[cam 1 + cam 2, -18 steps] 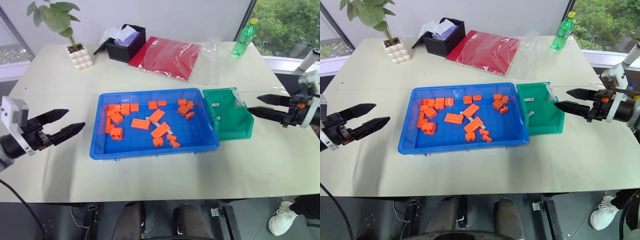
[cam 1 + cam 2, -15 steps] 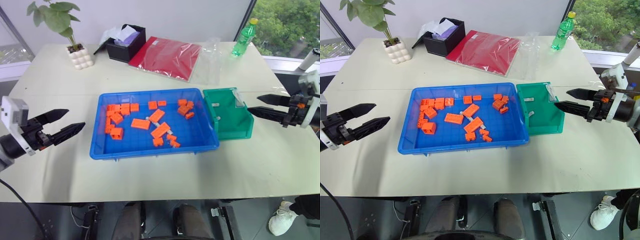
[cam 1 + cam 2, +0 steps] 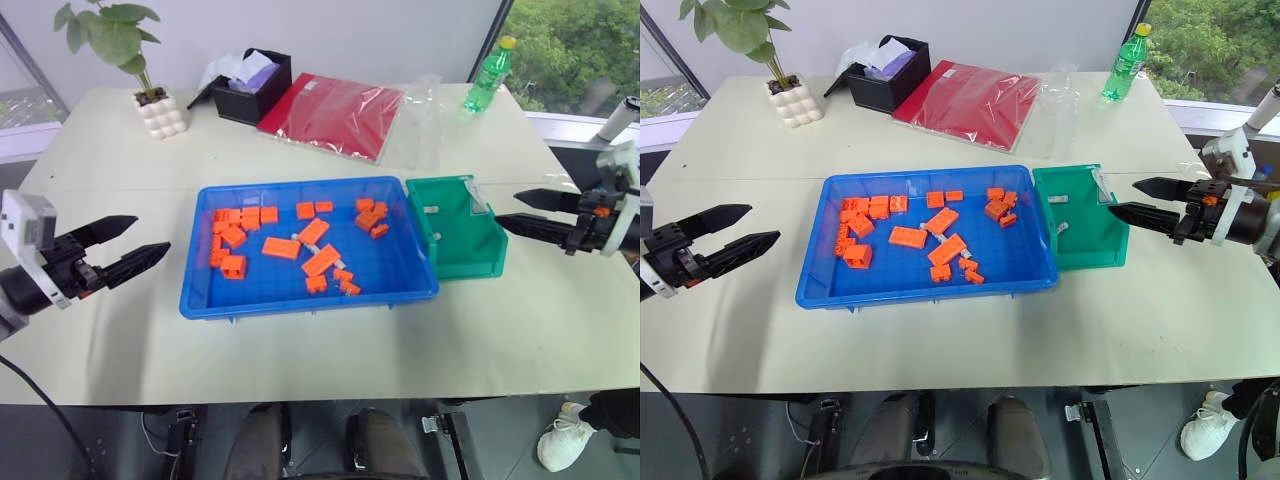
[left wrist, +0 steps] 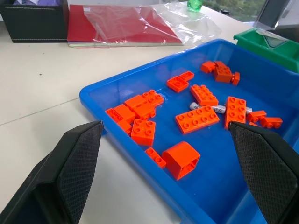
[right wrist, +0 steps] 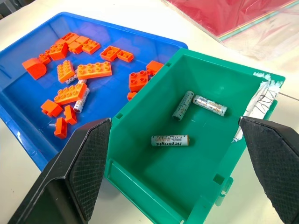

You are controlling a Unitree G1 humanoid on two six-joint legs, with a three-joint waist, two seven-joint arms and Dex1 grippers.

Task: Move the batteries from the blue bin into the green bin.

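Both my grippers hung empty over the pale table (image 3: 300, 350).
My left gripper (image 3: 128, 247) and right gripper (image 3: 520, 210) gaped wide, the blue bin (image 3: 300, 300) and green bin (image 3: 470, 265) between them, windows beyond.

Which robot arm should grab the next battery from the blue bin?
Probably the right. Both grippers are open and empty, but the batteries left in the blue bin lie near its middle, and the green bin is beside the right gripper.

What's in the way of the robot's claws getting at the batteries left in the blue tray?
Orange blocks crowd them: the batteries still in the blue tray lie wedged between blocks, so a claw would likely nudge some aside. Above the tray nothing blocks either open gripper, left or right. The green bin sits right beside the tray.
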